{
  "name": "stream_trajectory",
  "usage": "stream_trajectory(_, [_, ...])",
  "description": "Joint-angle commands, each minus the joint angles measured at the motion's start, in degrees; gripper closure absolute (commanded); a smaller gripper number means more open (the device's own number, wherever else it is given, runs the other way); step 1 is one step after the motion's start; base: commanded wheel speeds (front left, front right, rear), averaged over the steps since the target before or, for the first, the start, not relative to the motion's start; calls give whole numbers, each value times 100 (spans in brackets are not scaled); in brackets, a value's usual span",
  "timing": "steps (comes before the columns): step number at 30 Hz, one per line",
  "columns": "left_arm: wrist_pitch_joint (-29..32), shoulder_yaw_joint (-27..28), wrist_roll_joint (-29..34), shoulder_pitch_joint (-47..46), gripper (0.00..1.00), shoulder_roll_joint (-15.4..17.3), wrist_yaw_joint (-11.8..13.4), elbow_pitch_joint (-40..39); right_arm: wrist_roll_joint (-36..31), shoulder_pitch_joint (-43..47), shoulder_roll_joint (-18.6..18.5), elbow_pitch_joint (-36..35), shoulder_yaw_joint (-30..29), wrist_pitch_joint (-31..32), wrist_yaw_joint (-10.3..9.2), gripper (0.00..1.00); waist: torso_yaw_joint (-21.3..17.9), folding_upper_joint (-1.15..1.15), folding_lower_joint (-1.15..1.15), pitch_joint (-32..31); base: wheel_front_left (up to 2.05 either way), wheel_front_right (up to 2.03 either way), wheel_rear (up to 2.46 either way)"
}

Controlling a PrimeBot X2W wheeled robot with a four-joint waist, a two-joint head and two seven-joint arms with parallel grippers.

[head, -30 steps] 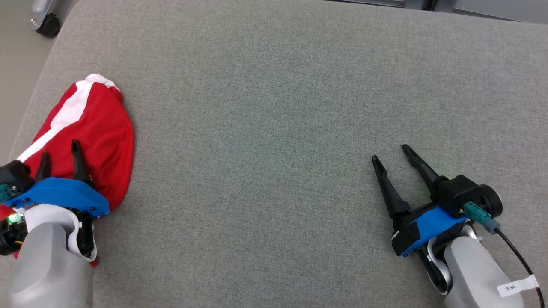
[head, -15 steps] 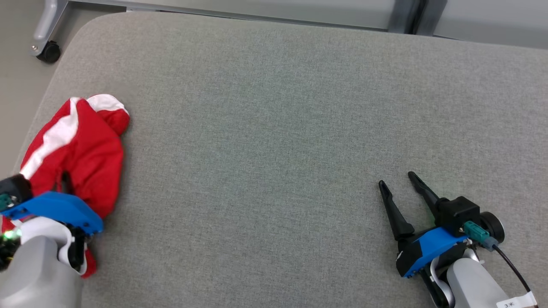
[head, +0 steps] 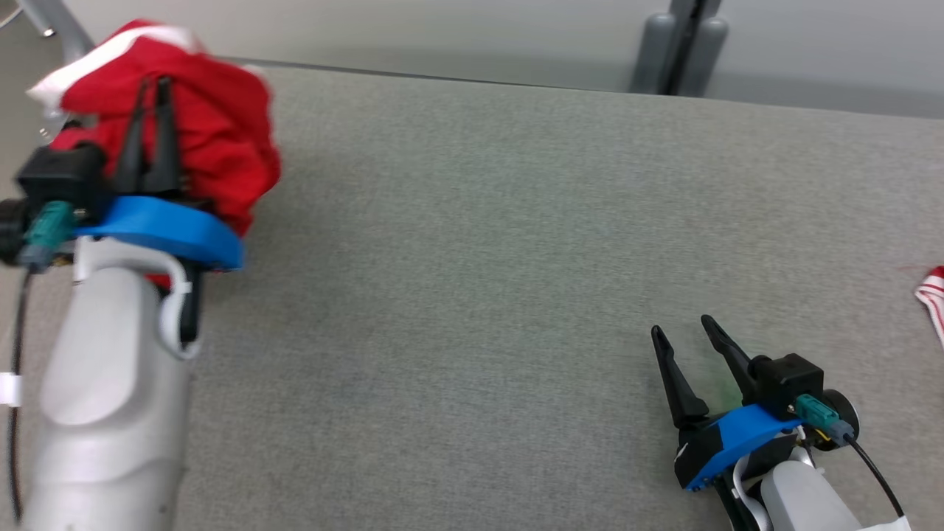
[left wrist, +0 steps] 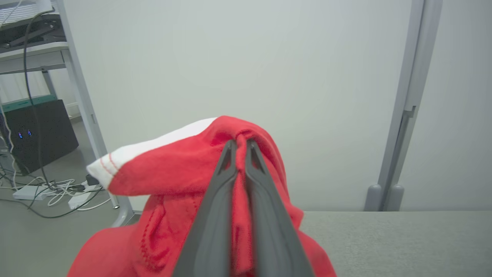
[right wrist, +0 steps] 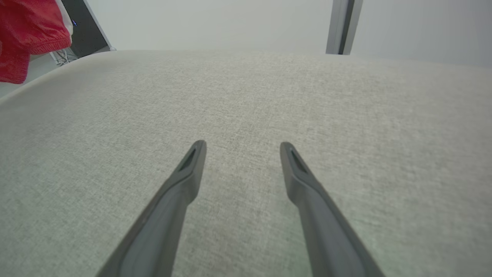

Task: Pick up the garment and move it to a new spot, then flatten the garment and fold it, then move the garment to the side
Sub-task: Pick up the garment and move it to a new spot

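Head view, far left: left hand (head: 153, 82) clenched on a bunched fold of the red garment (head: 221, 118) with white trim, held in the air above the far left corner of the grey surface (head: 472, 221). Left wrist view: fingers (left wrist: 215, 200) almost touching, red cloth pinched between them, remainder draped down on both sides. Head view, lower right: right hand (head: 681, 324) released, fingers spread, low over the surface. Right edge: edge of a red garment with red-striped white trim (head: 933, 291) lying on the surface.
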Motion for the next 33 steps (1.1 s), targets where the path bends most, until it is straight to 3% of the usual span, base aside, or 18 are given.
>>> stream_trajectory(1, [-27, -256, 11, 49, 100, -195, -9, -317, 47, 82, 52, 25, -70, 1, -2, 0, -206, 0, 0, -131, 0, 0, 0])
stream_trajectory(9, [21, -1465, -347, 400, 100, -906, -9, -1059, 64, 169, 153, 135, -268, 2, -2, 0, -748, 0, 0, -351, 0, 0, 0])
stream_trajectory(15, [-32, -2135, -650, 826, 100, -1043, 14, -885, 69, 151, 206, 214, -235, 1, -1, 0, -1051, 0, 0, -450, 0, 0, 0])
stream_trajectory(19, [-37, -2664, -950, 1283, 100, -1052, 314, -866, 94, 151, 245, 244, -260, 2, -2, 0, -1212, 0, 0, -510, 0, 0, 0])
stream_trajectory(20, [-38, -2718, -960, 1429, 95, -1048, 444, -796, 102, 148, 257, 252, -252, 2, -1, 0, -1248, 0, 0, -527, 0, 0, 0])
stream_trajectory(21, [-39, -2725, -930, 1552, 56, -1040, 560, -748, 122, 139, 261, 251, -256, 2, -1, 0, -1278, 0, 0, -543, 0, 0, 0])
stream_trajectory(22, [-40, -2682, -960, 1695, 2, -1043, 664, -738, 129, 130, 268, 244, -251, 2, -1, 0, -1303, 0, 0, -563, 0, 0, 0])
stream_trajectory(29, [-41, -1852, -610, 2678, 0, -1038, 1249, -861, 75, 232, 289, 211, -330, 2, -1, 0, -1274, 0, 0, -768, 0, 0, 0])
stream_trajectory(33, [-41, -1221, -323, 3204, 0, -988, 1336, -1121, 63, 354, 305, 209, -382, 1, -1, 0, -1224, 0, 0, -931, 0, 0, 0])
